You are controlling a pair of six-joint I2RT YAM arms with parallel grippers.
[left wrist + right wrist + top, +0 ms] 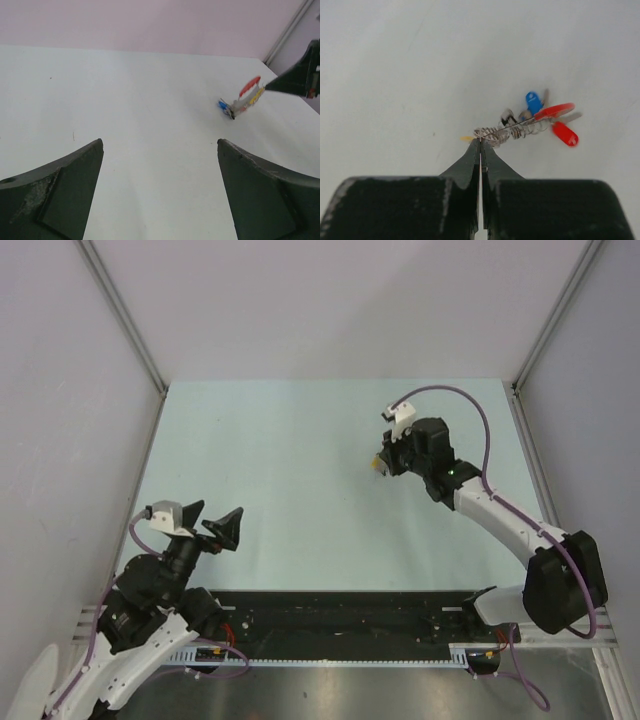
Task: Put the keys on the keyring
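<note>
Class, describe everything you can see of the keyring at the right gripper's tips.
The keyring is a thin, coiled silvery wire ring, pinched at one end by the shut right gripper. At its far end sit a red curved piece, a blue-headed key and another red tab. It stretches out over the pale table, held clear of the surface.

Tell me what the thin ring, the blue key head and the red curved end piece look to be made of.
Thin silvery wire ring, pinched in the shut right tool: probably metal, from its bright grey glints, though blurred. Small blue key head: likely plastic, with flat, saturated colour. Red curved end piece: plastic or rubber; the look leaves it open.
</note>
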